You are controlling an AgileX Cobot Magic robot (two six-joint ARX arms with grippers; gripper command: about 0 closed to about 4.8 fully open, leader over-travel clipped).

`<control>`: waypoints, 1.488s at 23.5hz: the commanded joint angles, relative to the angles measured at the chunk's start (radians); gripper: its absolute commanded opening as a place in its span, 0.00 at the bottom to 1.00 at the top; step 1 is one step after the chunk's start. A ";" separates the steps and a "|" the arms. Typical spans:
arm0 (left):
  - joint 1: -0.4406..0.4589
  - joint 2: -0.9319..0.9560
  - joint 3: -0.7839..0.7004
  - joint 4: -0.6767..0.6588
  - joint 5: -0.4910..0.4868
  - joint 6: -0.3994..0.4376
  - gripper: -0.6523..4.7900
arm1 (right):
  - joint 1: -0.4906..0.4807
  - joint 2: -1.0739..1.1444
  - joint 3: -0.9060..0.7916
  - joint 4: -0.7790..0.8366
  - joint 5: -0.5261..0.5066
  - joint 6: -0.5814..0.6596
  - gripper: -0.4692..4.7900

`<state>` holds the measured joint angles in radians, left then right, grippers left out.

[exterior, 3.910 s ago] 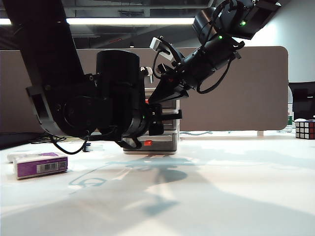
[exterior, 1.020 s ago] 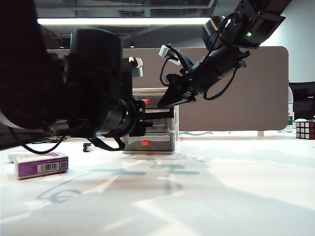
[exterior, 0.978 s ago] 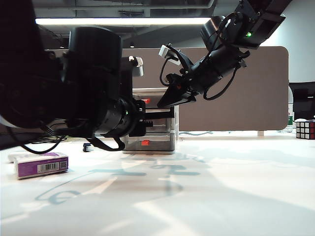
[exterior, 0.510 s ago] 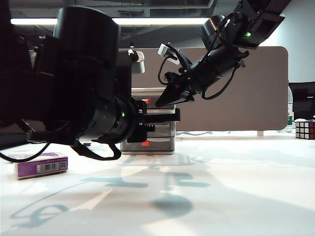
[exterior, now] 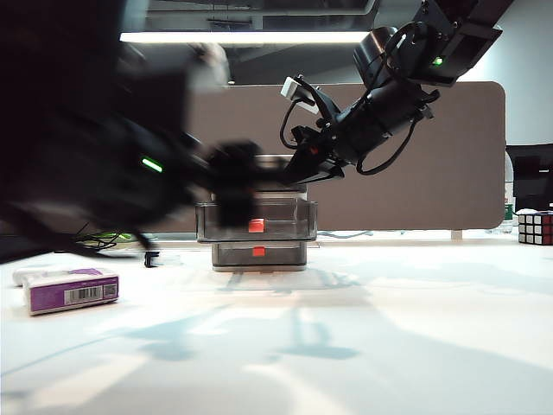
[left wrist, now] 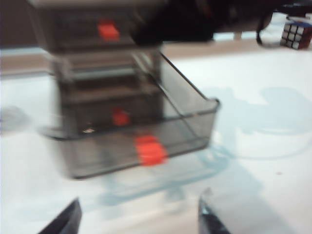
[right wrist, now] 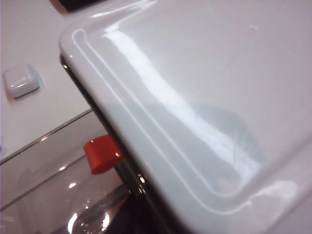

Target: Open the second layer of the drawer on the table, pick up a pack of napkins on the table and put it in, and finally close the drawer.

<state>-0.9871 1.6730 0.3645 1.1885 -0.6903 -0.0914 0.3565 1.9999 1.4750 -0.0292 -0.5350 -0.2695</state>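
Three smoky, see-through plastic trays sit in the drawer (exterior: 259, 226), a small light grey unit well back on the white table (exterior: 389, 328); the second layer (left wrist: 141, 131) is pulled out, its red tab (left wrist: 150, 149) facing forward and its thin hard walls glossy and square-cornered. The left gripper (left wrist: 139, 219) hangs just in front of that open tray with its dark fingertips spread wide and nothing between them, though the arm is heavily blurred in the exterior view. The right gripper (exterior: 298, 169) is pressed close to the unit's smooth, rounded top; its jaws are shut on nothing. The pack of napkins (exterior: 71, 290) lies flat on the table, well apart from the drawer, a small purple block with white ends and a barcode label. It looks light, soft and slightly slick in its film wrap, so taking it across the narrow sides should hold best.
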 commanded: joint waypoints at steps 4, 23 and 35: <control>0.047 -0.330 -0.157 -0.214 -0.019 0.027 0.62 | 0.001 -0.009 0.005 0.002 -0.061 0.009 0.08; 0.460 -1.070 -0.182 -1.005 0.310 0.108 0.60 | 0.009 -0.155 0.005 -0.198 -0.127 0.016 0.08; 0.776 -0.784 -0.183 -0.880 0.871 0.330 0.87 | 0.010 -0.183 0.005 -0.264 -0.164 0.007 0.08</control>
<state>-0.2443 0.8585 0.1814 0.2325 0.0830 0.2344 0.3656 1.8256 1.4769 -0.2882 -0.6914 -0.2573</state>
